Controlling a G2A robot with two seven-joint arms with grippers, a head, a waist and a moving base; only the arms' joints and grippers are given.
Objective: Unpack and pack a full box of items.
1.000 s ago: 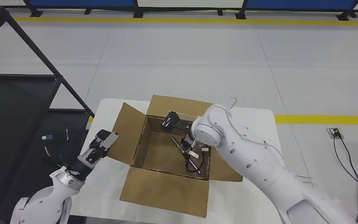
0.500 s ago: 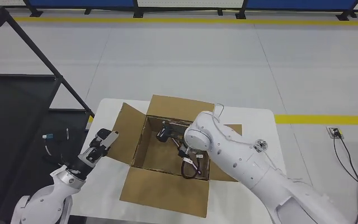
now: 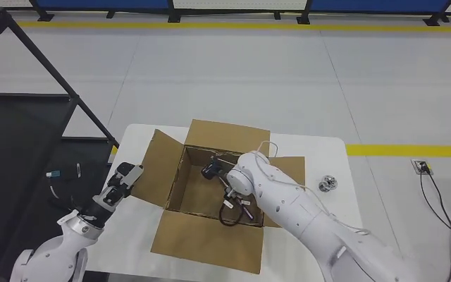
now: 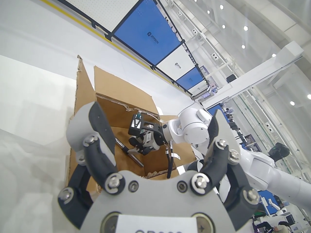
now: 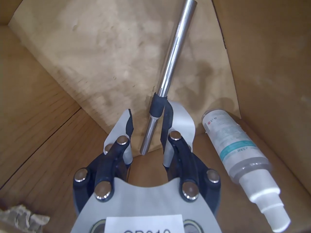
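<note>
An open cardboard box [image 3: 208, 243] stands mid-table with its flaps spread. My right arm is down inside it. Its gripper [image 5: 148, 111] is open, with one finger on each side of a shiny metal rod [image 5: 175, 56] that has a black band; the rod rests slanted against the box floor and wall. A white spray bottle [image 5: 238, 153] lies in the box right beside that gripper. My left gripper [image 4: 155, 112] is open and holds nothing, outside the box by its left flap [image 3: 156, 166]. The left wrist view shows the right gripper [image 4: 138, 146] over the rod [image 4: 128, 152].
A small metal part [image 3: 325, 185] lies on the white table [image 3: 317, 151] to the right of the box. A black frame [image 3: 42, 127] stands beyond the table's left edge. The box walls [image 5: 36, 112] close in around the right gripper.
The right gripper has moved farther down inside the box, onto the rod. The left gripper has stayed in place.
</note>
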